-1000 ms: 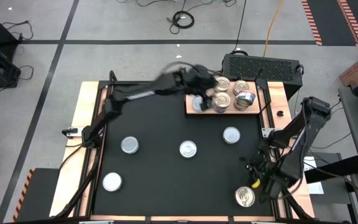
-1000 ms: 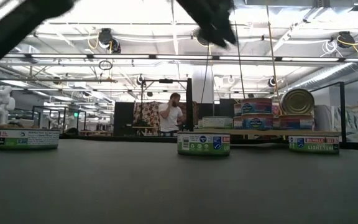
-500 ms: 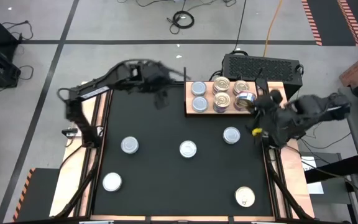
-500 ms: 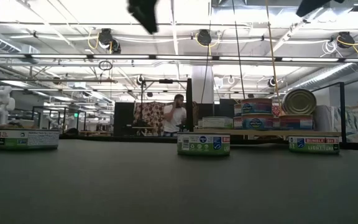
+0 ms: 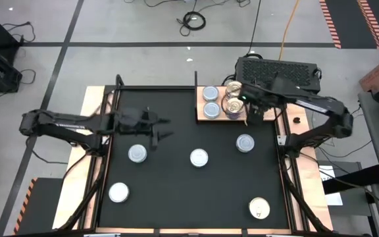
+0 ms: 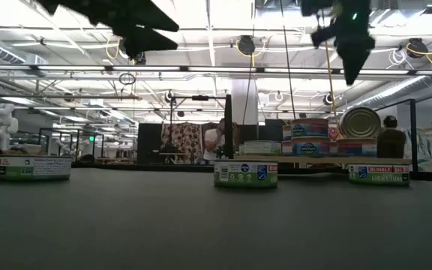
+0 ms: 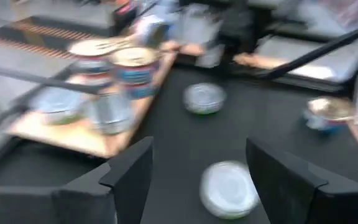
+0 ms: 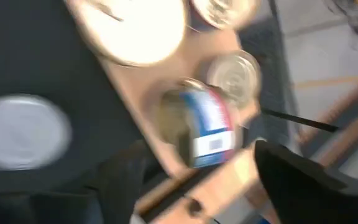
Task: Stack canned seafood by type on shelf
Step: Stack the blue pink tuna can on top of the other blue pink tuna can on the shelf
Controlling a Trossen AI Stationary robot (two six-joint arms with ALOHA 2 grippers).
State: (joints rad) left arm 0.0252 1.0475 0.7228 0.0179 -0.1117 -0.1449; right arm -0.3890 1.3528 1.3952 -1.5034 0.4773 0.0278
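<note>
While several tins sit on the shelf (image 5: 202, 118), five cans (image 5: 198, 157) wait on the mat; the right gripper (image 5: 250, 113) hovers spread, empty, above a tipped tin (image 8: 204, 127).

Seen from above, the right hand (image 5: 254, 109) covers the shelf's (image 5: 202, 118) far-right cans. Both wrist views are smeared by motion: a tipped blue-labelled can (image 8: 204, 127) and nearby lids lose their print. In the low view, the shelf's rear cans (image 6: 310, 136) hide behind front ones, and a distant person (image 6: 214, 142) is half concealed by a post.
</note>
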